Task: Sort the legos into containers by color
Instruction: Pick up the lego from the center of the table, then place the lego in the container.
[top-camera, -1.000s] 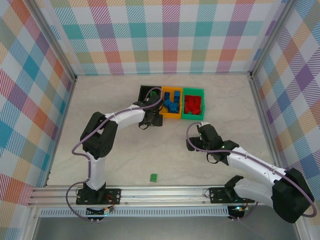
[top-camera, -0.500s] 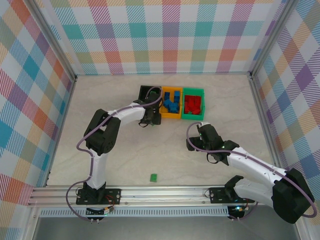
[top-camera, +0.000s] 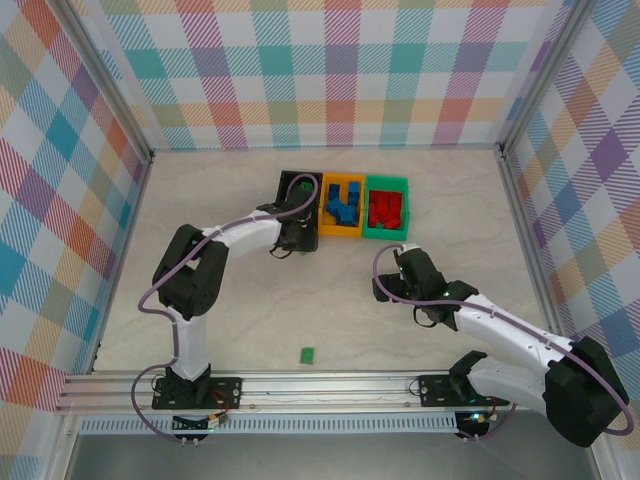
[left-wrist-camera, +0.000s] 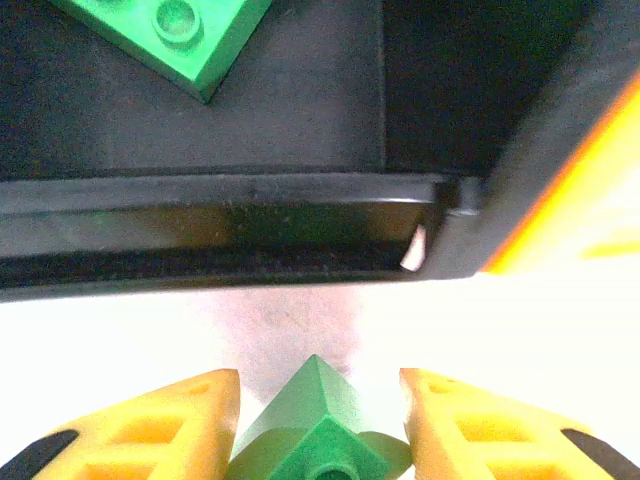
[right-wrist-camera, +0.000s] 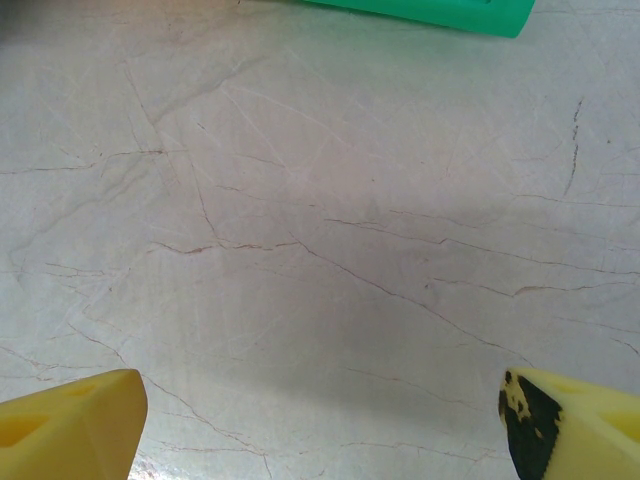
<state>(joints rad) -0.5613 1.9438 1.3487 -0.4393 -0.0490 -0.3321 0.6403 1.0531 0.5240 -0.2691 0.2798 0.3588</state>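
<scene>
My left gripper (top-camera: 301, 222) is at the front wall of the black bin (top-camera: 292, 183), shut on a green lego (left-wrist-camera: 318, 430) that sits corner-first between its yellow fingers (left-wrist-camera: 190, 420). Another green lego (left-wrist-camera: 170, 30) lies inside the black bin (left-wrist-camera: 220, 215). The orange bin (top-camera: 342, 206) holds several blue legos and the green bin (top-camera: 386, 208) several red ones. One more green lego (top-camera: 308, 353) lies on the table near the front rail. My right gripper (top-camera: 402, 260) is open over bare table just in front of the green bin (right-wrist-camera: 440, 12).
The orange bin's corner (left-wrist-camera: 590, 200) is directly right of the black bin's front wall. Plaid walls enclose the table on three sides. A metal rail (top-camera: 320, 385) runs along the near edge by the arm bases.
The left arm's elbow swung left and slightly to the front while its gripper stayed at the black bin's front with the green lego. The right arm has not moved.
</scene>
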